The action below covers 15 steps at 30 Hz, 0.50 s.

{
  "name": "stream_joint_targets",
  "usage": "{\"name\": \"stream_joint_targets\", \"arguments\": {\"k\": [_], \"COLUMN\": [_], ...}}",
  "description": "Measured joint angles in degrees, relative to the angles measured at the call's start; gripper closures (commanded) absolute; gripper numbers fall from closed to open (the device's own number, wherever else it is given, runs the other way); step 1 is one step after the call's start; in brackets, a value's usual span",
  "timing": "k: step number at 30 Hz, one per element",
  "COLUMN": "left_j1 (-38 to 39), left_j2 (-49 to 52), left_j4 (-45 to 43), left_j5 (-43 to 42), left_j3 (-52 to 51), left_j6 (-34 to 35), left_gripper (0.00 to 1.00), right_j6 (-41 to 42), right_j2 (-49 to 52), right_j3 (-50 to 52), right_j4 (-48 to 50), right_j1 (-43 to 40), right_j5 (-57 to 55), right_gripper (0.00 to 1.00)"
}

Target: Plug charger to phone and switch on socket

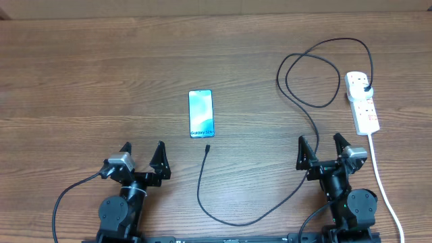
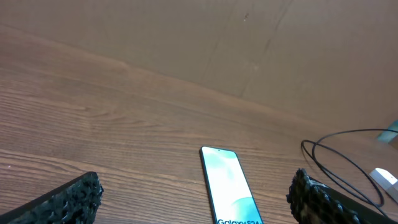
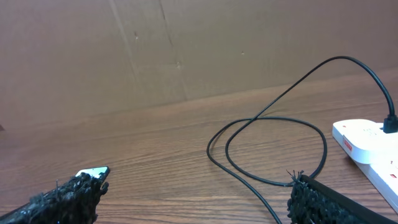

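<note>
The phone [image 1: 201, 113] lies flat mid-table, its blue-white screen up and the "Galaxy S24" text at its near end; it also shows in the left wrist view [image 2: 229, 186]. The charger cable [image 1: 297, 101] loops across the right side, and its small connector tip [image 1: 208, 148] rests just below the phone. Its black plug [image 1: 365, 88] sits in the white socket strip [image 1: 362, 101] at the right. My left gripper [image 1: 143, 158] stands open near the front left, apart from the phone. Open too is my right gripper [image 1: 321, 150], just below the cable loop [image 3: 273, 149] and left of the socket [image 3: 367, 146].
The socket's white cord [image 1: 383, 185] runs down the table's right side past the right arm. A brown cardboard wall [image 2: 249, 43] closes off the table's far edge. Bare wooden tabletop [image 1: 81, 88] spreads left of the phone.
</note>
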<state>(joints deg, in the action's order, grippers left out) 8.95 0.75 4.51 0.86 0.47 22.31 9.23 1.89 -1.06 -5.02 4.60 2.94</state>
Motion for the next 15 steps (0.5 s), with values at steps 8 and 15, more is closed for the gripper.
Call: {"name": "stream_joint_targets", "arguments": {"k": [8, 15], "left_j1": [0.00, 0.00], "left_j2": [0.00, 0.00], "left_j4": [-0.33, -0.24], "left_j5": [0.35, -2.32], "left_j3": [0.00, 0.70], "left_j6": [0.00, 0.04], "left_gripper": [0.00, 0.00], "right_j6": [0.04, 0.00], "right_j2": [0.00, -0.22], "right_j3": [0.00, 0.00], "right_j4": [0.02, -0.04], "right_j1": [0.00, 0.00], "right_j5": [0.02, 0.00], "right_gripper": [0.00, 0.00]}}
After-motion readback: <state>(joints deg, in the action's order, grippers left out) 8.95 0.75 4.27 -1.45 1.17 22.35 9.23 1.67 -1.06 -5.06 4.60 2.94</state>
